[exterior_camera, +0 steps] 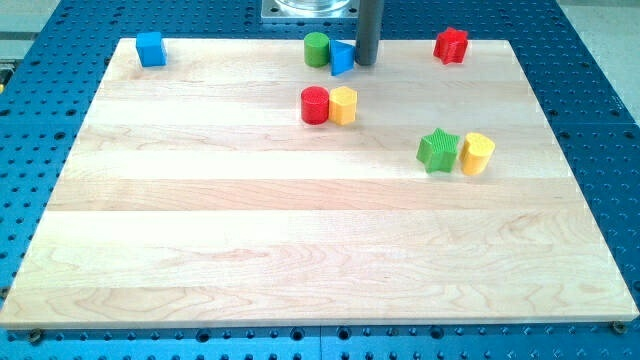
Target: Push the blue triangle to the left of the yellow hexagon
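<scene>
The blue triangle (342,57) stands near the board's top edge, just right of a green cylinder (317,49). My tip (366,63) is at the triangle's right side, touching or nearly touching it. The yellow hexagon (343,104) sits below the triangle, with a red cylinder (315,105) touching its left side.
A blue cube (151,48) is at the top left and a red star (451,45) at the top right. A green star (438,150) and a yellow block (477,153) sit side by side at the right. The wooden board (300,250) lies on a blue perforated table.
</scene>
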Robot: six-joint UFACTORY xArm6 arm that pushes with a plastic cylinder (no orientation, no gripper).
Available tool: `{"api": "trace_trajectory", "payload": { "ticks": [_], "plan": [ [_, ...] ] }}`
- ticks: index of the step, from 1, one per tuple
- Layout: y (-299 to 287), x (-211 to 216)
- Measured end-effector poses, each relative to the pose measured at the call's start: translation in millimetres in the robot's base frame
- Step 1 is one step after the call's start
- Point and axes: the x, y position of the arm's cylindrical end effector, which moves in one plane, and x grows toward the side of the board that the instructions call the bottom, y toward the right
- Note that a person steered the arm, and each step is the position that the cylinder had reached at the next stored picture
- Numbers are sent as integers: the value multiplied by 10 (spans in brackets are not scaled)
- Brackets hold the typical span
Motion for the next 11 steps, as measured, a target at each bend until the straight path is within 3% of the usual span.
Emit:
{"api": "trace_trajectory", "payload": {
  "ticks": [2,3,4,5,8,9,10,11],
  "plan": [
    [-663,963],
    [-243,885],
    [-139,504],
    [-472,271],
    [-1891,560],
    [-2387,88],
    [-1933,-114],
    [-927,485]
  ]
}}
